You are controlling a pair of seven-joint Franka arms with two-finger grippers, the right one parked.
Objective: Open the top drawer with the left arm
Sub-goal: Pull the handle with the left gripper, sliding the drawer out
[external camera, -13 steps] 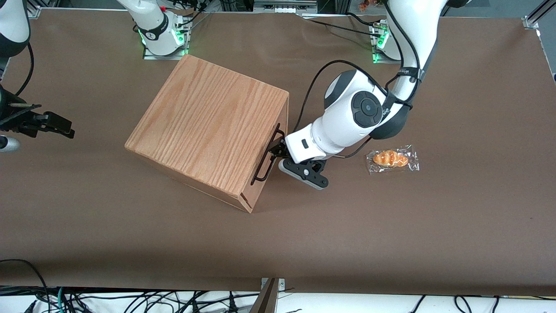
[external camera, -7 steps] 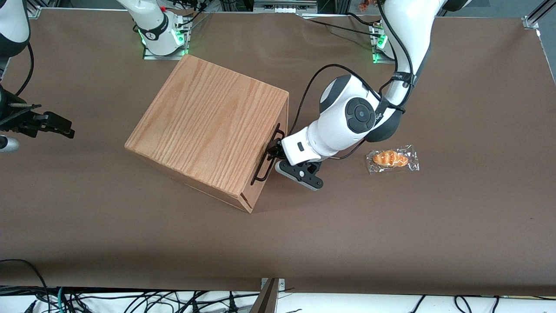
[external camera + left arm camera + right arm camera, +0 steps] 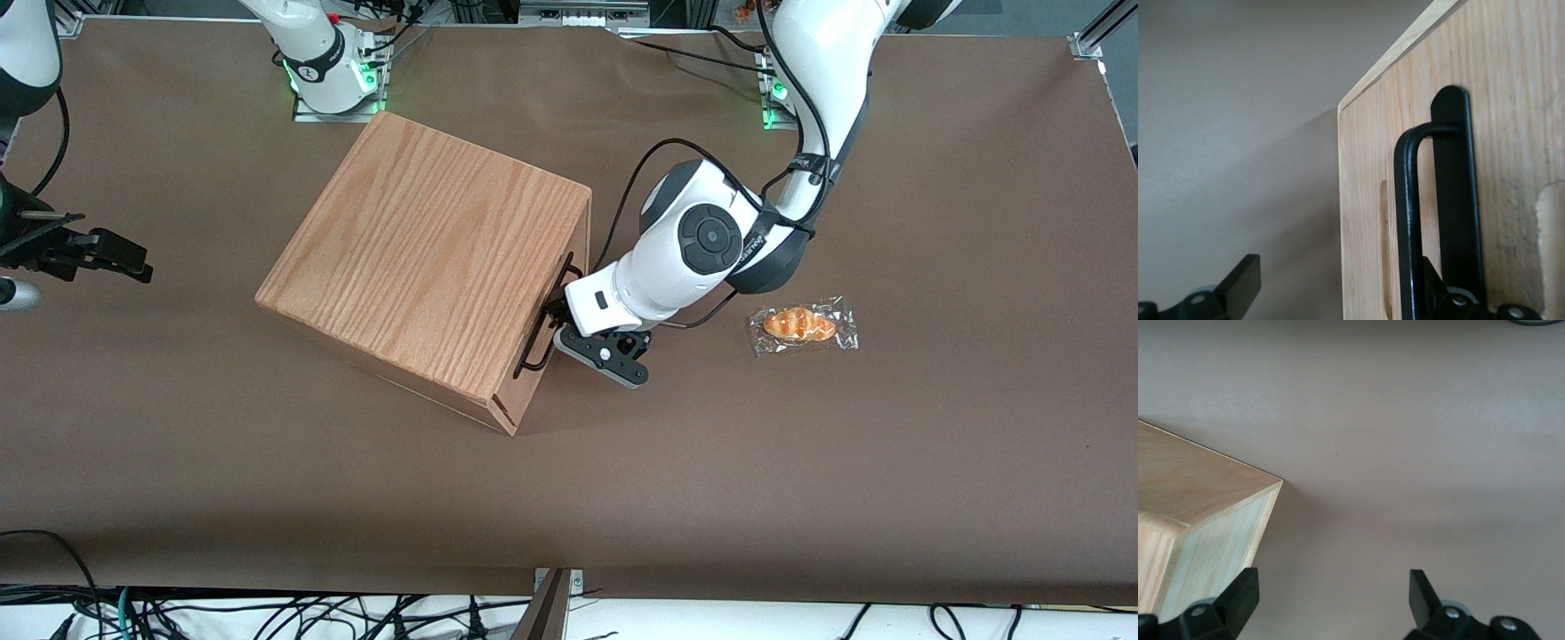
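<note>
Gripper [image 3: 558, 318] tips hidden between wrist and top drawer [image 3: 544, 322]; handle [image 3: 1407, 220] cut off by wrist-view edge.

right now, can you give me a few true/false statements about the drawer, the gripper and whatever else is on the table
1. The gripper is at the top drawer's black handle. True.
2. The top drawer is pulled well out of the wooden box. False: its front sits flush.
3. A wrapped bread roll lies on the table, toward the working arm's end. True.
4. The roll sits on top of the box. False: it lies on the table, apart from the box.
</note>
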